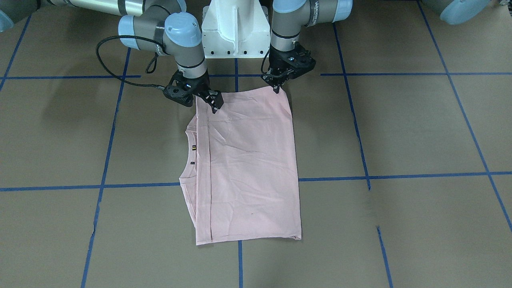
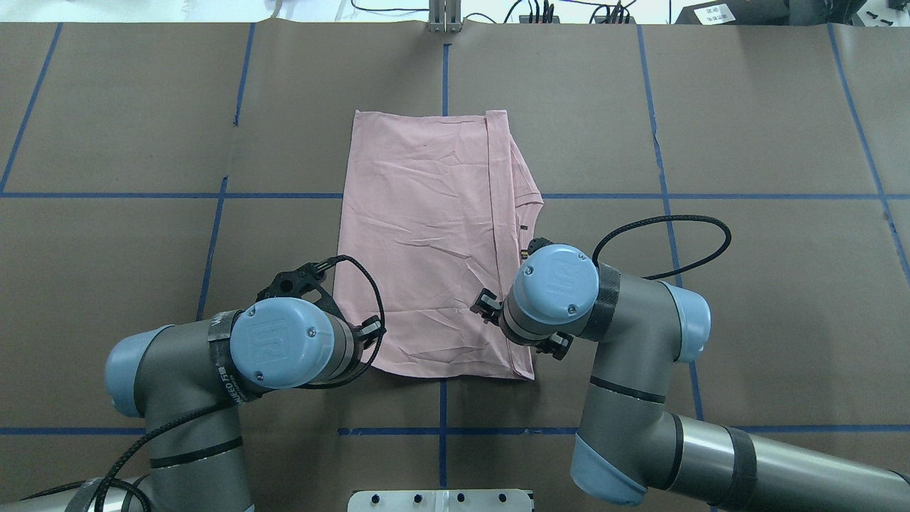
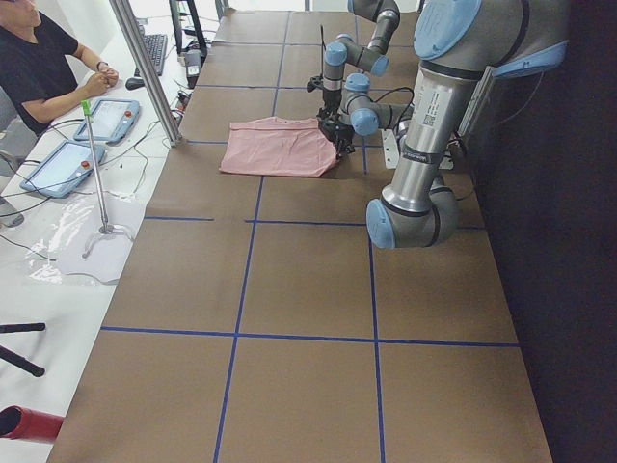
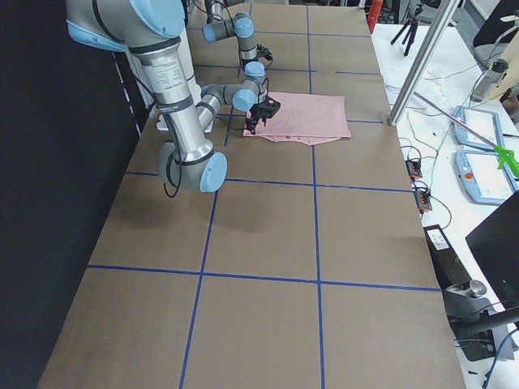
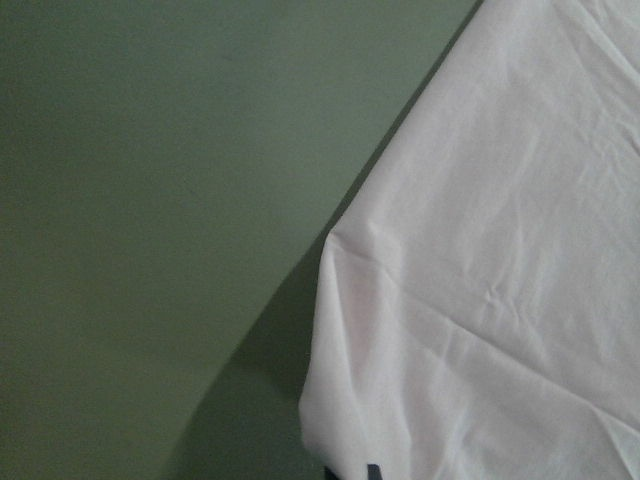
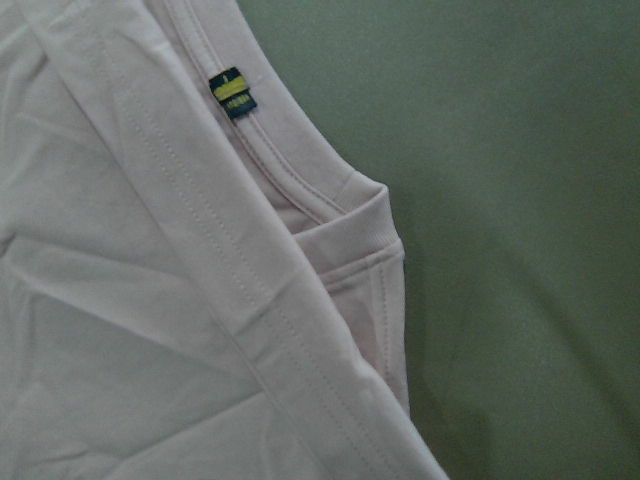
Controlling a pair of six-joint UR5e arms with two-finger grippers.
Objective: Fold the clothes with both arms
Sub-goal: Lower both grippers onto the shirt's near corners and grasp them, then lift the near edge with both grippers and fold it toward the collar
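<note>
Jaws on our left arm (image 1: 286,28) look pinched together on the corner of the T-shirt (image 1: 252,160) nearest us. That corner sits a bit up off the bench (image 1: 400,128). The pink shirt lies flat in the middle, folded long, neck side toward our right. Jaws on our right arm (image 1: 188,52) sit at that side's near corner, and they are wide open. We think holding both corners keeps the next fold even.
</note>
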